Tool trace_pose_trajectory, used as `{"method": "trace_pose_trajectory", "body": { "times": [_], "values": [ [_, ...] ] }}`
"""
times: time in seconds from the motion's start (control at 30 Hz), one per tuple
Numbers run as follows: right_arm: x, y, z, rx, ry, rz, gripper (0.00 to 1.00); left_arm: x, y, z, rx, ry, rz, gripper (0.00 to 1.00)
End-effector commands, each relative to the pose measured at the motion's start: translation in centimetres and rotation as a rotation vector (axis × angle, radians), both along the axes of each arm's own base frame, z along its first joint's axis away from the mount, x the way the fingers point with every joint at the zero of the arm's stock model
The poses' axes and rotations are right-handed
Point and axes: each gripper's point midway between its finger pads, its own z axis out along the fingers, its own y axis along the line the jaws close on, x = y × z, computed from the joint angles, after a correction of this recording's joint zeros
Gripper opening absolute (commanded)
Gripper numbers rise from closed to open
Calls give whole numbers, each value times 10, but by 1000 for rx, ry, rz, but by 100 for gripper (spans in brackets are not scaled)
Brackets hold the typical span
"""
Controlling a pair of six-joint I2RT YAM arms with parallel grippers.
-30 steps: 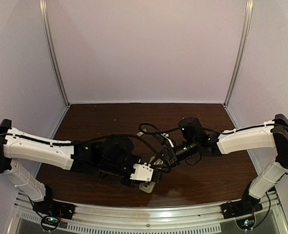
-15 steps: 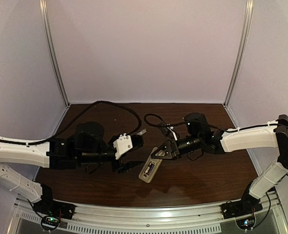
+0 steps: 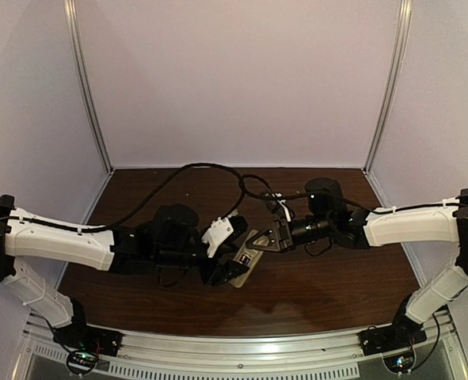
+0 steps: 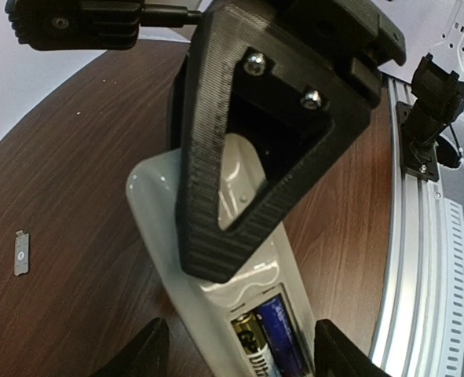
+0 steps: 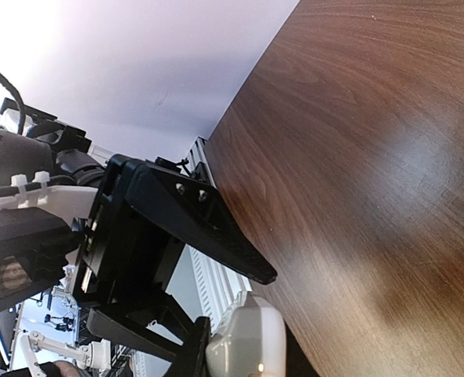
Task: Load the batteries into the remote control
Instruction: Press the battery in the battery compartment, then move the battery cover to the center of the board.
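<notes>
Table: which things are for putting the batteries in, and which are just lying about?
For the job: remote control; two batteries, already in its slot.
Just lying about: small grey strip on the table; I cannot tell what it is.

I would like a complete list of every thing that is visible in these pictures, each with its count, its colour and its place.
remote control: one, white, held above the table by the right gripper, battery bay uncovered
batteries: two, one black-and-gold, one blue-purple, side by side in the bay
small flat piece: one, grey, on the table, apart from the remote control
table: one, dark brown wood
walls: pale lilac, on three sides
rail: one, silver, near edge
arms: two, white and black, from the near corners
left gripper: black, open, fingers astride the battery end
right gripper: black, shut on the remote control's other end
</notes>
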Motion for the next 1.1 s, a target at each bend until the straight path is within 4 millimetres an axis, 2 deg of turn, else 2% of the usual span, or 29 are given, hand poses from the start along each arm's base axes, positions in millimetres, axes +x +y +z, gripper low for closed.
{"method": "trace_pose_trajectory", "body": {
  "times": [0.0,0.13,0.27,0.4,0.5,0.6,0.67,0.8,0.93,1.0,1.07],
  "values": [
    [2,0,26,72,-53,-8,0,9,-11,16,-68,49,33,63],
    [-1,-1,29,85,-57,4,0,22,-6,10,-68,89,81,57],
    [-4,-2,29,96,-54,11,0,23,-6,4,-63,112,76,50],
    [-5,-2,28,100,-52,17,0,27,-4,6,-88,148,76,48],
    [-2,-6,24,77,-56,-4,0,30,1,16,-138,159,60,59],
    [17,-22,12,40,-46,-77,0,42,6,37,-175,124,64,71],
    [37,-41,5,21,-25,-153,0,63,15,48,-176,109,105,74],
    [69,-84,-4,0,-11,-299,0,112,36,46,-82,70,227,78],
    [82,-110,-9,-24,-15,-364,0,161,51,21,68,66,360,81],
    [85,-116,-10,-26,-17,-376,0,183,53,7,126,71,400,81],
    [87,-119,-12,-27,-11,-380,0,202,53,-16,191,98,429,81]
  ]
}}
